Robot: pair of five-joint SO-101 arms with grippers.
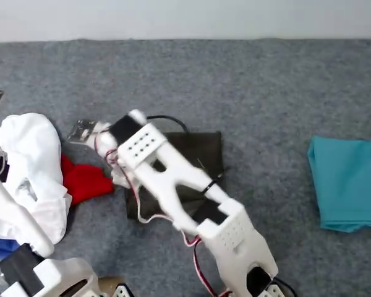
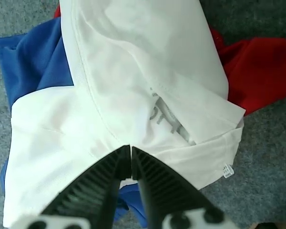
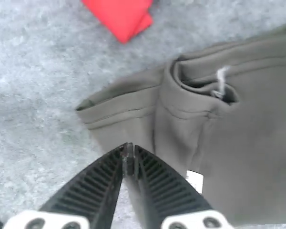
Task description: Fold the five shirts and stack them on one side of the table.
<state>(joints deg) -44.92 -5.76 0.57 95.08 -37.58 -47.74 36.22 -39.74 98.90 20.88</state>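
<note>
Olive shirt [image 3: 238,143] lies flat at the right gripper's [image 3: 128,160] clenched tips, which move above it; no cloth is pinched. The left gripper [image 2: 130,155], also clenched, hovers over the white shirt [image 2: 133,71], heaped on the red shirt [image 2: 262,71] and blue shirt [image 2: 38,62]. All look soft, light and floppy. Pinch 1 layer at a corner, or 2 may lift together.

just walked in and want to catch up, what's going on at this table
Shirt folding is under way on a grey table. The right gripper is shut above the hem of the dark olive shirt, holding nothing. The left gripper is shut over the white shirt, which lies heaped on a blue shirt and a red shirt. A teal shirt lies folded off to one side.
</note>
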